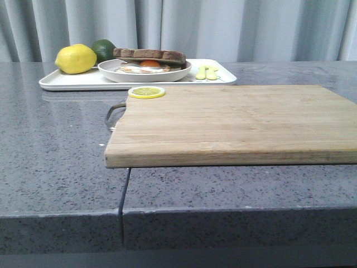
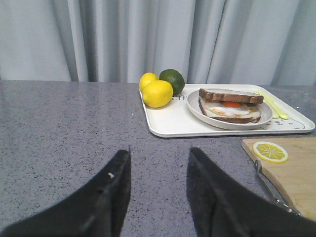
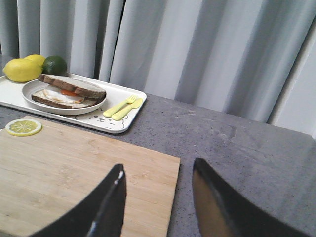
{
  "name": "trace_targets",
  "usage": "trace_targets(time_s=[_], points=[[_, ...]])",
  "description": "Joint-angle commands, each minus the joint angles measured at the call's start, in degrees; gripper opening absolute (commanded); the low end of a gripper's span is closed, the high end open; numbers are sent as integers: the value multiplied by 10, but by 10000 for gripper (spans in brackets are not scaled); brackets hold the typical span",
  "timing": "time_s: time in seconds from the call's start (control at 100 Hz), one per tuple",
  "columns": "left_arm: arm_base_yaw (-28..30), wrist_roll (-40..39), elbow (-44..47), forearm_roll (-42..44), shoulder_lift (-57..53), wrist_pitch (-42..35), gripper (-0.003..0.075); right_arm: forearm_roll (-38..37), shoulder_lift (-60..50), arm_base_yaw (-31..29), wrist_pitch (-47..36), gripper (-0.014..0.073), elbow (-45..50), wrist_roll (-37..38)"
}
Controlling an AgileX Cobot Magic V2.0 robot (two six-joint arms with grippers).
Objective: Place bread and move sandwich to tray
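A: Where is the sandwich?

B: On its round white plate, which sits on the white tray at the far side of the grey stone counter. The top slice of bread lies over the fried egg, with the orange yolk showing at the edge.

A: And the grippers?

B: The left gripper has its fingers partly open and holds nothing; it hangs over bare counter, well apart from the tray. The sandwich is ahead of it and off to its right. The right gripper is also partly open and empty, over the near edge of the wooden cutting board; the sandwich lies well ahead and to its left.

A: Anything else around?

B: Two lemons and a lime share the tray's left end, and yellow cutlery lies at its right end. A lemon slice rests on the board's far left corner.
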Motion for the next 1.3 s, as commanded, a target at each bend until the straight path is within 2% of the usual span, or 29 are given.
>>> trace_targets(time_s=[0.0,0.19,0.52,0.61,0.84,1.29], points=[[-3,1,7,-10,-34,-37,253,-8,-27,-2,-20,335,3,-1],[-3,1,33,-10,-67,-16,253,-8,-83,-2,-20,335,37,-1],[-3,1,44,-10,-67,-15,247,-8,-85,-2,-16,323,38,-1],[-3,1,44,-10,-67,-15,200,-8,-85,-2,-17,240,38,-1],[-3,1,44,-11,-67,-15,-21,-8,-85,-2,-17,-125,38,-1],[-4,1,44,-13,-67,-15,-19,-8,-85,-2,-17,-116,38,-1]])
